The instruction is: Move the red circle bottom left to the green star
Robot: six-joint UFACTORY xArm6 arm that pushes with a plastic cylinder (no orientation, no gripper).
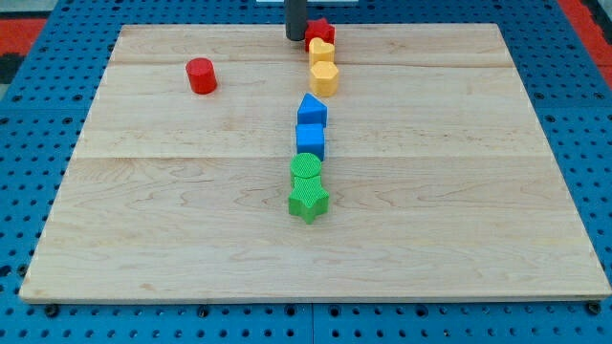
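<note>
While no brand, label or writing can be read anywhere, layout is clear: wooden board [191,248] on a blue perforated table [38,143]. My tip [295,37] sits at the view's top, just left of the red star [322,32], touching or nearly so; cannot tell which. It is a plain rod, so no jaws to be apart or together. Red circle [201,75] stands alone toward the view's upper left, well apart from my tip and from the other blocks. Those form a near-vertical line down the middle: red star, yellow block [321,51], yellow hexagon [325,78], then a gap, blue triangle block [311,111], blue cube [310,140], green circle [306,170], green star [308,202] lowest. Green circle and green star touch.
</note>
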